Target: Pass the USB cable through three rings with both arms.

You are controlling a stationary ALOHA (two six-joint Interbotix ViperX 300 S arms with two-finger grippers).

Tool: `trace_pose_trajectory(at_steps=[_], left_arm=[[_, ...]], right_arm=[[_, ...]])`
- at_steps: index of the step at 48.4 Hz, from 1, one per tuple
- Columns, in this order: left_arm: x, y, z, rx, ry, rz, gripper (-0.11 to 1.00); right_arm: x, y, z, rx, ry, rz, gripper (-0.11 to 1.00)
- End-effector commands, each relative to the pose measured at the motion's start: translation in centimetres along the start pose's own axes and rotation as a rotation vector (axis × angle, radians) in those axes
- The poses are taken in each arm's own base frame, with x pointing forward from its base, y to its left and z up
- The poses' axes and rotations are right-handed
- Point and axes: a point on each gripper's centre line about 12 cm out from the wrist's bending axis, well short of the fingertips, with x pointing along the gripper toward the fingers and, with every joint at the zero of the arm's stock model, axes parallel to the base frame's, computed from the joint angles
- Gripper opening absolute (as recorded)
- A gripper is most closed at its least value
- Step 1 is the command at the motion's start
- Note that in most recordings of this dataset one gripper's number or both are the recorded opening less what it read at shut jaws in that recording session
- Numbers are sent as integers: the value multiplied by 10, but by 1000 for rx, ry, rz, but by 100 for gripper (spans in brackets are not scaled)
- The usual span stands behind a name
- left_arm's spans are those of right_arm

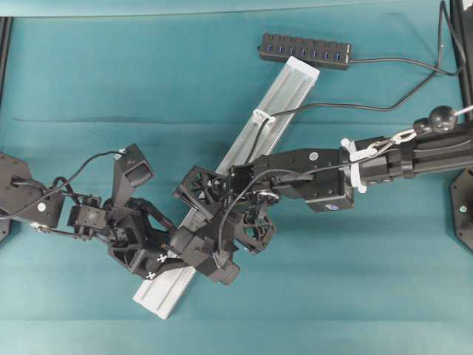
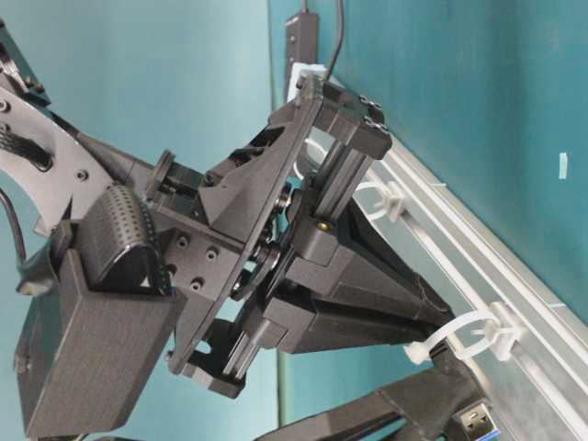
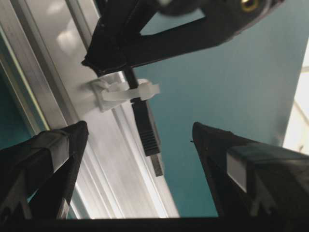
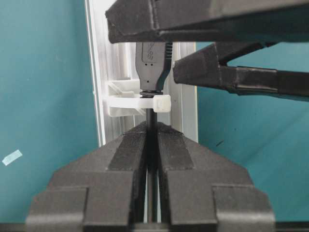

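The silver rail [image 1: 288, 92] lies diagonally on the teal table. From the black hub [image 1: 304, 50] the USB cable [image 1: 384, 106] loops back and passes a white ring [image 1: 263, 116]. My right gripper [image 4: 151, 126] is shut on the thin cord just before another ring [image 4: 137, 103]. The plug [image 4: 152, 63] has come out on the far side of that ring. In the left wrist view the plug [image 3: 147, 133] hangs below the ring [image 3: 126, 92], metal tip free, between the fingers of my open left gripper [image 3: 139, 126], which touch nothing. Two more rings [image 2: 381, 197] [image 2: 473, 335] show at table level.
Both arms crowd over the middle of the rail [image 2: 478, 266] and hide that stretch from above. The hub's own lead runs off to the right edge [image 1: 443, 70]. A scrap of white tape [image 4: 11, 157] lies on the teal cloth beside the rail.
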Motion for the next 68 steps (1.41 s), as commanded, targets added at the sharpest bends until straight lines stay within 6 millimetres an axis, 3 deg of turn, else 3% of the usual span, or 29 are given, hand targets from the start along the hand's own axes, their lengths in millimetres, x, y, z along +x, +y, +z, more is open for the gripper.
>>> trace_pose_trajectory(at_steps=[1,9,16,21,27,30,57,62,68], left_arm=[[1,-6,3,7,-10,-21,94],[3,-8,4,9,-13,-25,90],[4,-11,6,8,-17,-33,77],[4,-15,8,14,-24,-44,55],[4,-15,7,18,-21,-45,20],[3,-15,7,17,-21,-44,12],[1,-11,1,5,-4,-33,12],[0,-11,0,5,-1,-34,12],[-1,-13,-3,6,7,-39,11]], right_arm=[[-2,-3,1,20,-6,-9,6],[-1,-3,0,20,-5,-8,6],[-1,-2,1,19,-6,-8,6],[-1,-1,1,19,-5,-4,6],[-1,0,2,17,-2,5,6],[-1,0,2,17,-2,5,6],[-6,-3,-1,63,-5,-11,8],[-7,-3,-1,92,-7,-13,23],[-9,-5,-1,118,-12,-21,60]])
